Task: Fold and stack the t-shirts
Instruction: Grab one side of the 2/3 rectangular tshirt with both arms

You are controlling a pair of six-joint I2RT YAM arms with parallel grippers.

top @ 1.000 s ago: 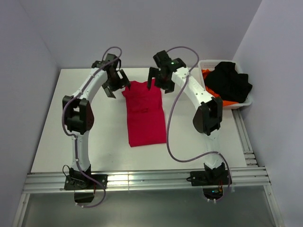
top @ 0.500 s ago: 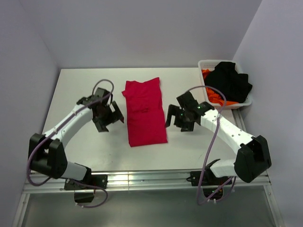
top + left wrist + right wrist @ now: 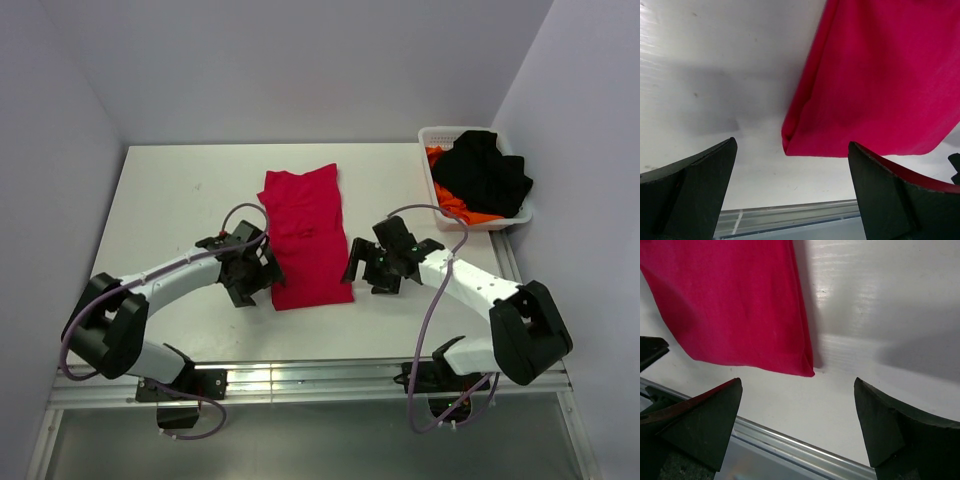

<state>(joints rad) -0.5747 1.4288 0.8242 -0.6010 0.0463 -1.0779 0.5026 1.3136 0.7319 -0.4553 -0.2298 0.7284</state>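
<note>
Crimson-red t-shirt (image 3: 305, 240): folded narrow, flat on worktop (image 3: 180, 200). Left gripper (image 3: 258, 277) beside its near-left corner, right gripper (image 3: 358, 270) beside its near-right corner; both released, empty.

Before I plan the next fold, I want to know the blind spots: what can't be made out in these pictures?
1. Orange cloth shirt, top view: mostly buried under the black cloth shirt in the white plastic lattice basket; garment count unclear.
2. Crimson-red folded cloth shirt, both wrist views: only its near corners show; frame edges cut off the rest.
3. Its sleeves, top view: out of sight, presumably folded under.
</note>
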